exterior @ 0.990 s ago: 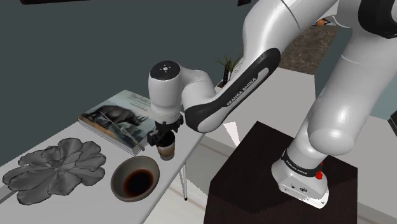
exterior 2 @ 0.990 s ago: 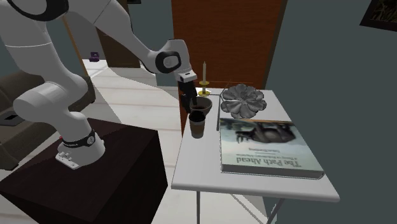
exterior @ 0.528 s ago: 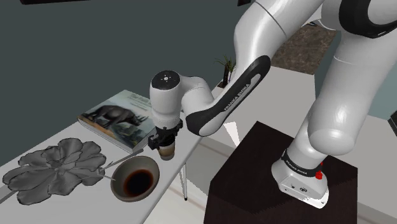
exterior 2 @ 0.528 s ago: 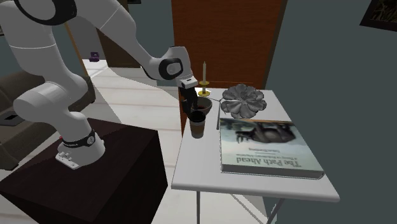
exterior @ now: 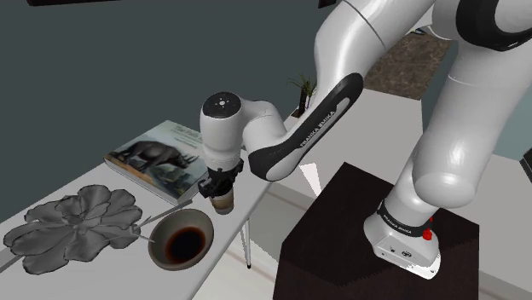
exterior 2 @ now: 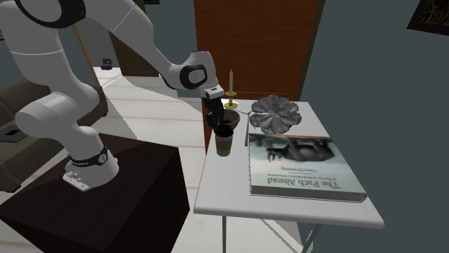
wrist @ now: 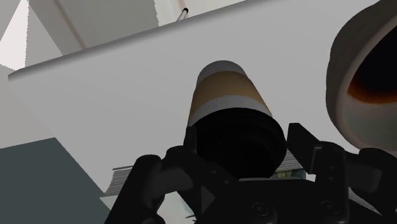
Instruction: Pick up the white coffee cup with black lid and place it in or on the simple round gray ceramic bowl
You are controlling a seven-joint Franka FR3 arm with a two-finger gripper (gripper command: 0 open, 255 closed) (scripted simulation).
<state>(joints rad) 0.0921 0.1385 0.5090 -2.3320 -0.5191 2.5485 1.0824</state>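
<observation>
The coffee cup (exterior: 223,204) is white with a tan sleeve and a black lid. It stands upright on the white table (exterior 2: 223,188) near the edge facing the stand. My gripper (exterior: 222,189) comes down over it from above, and its black fingers clasp the lid on both sides. In the wrist view the cup (wrist: 229,95) sits between the fingers of the gripper (wrist: 235,151). The round grey bowl (exterior: 156,242), dark inside, rests right beside the cup, toward the shoulder view's lower left. From the second exterior view the bowl (exterior 2: 233,117) lies just behind the cup (exterior 2: 224,143).
A large book (exterior: 158,162) with an animal on its cover lies beyond the cup. A grey flower-shaped dish (exterior: 77,226) sits past the bowl. A candle (exterior 2: 231,80) stands at the table's far corner. The dark stand (exterior: 358,247) is close to the table edge.
The gripper came down over the cup's lid between one second and half a second ago. Since then its fingers have drawn in against the lid. The cup has not moved.
</observation>
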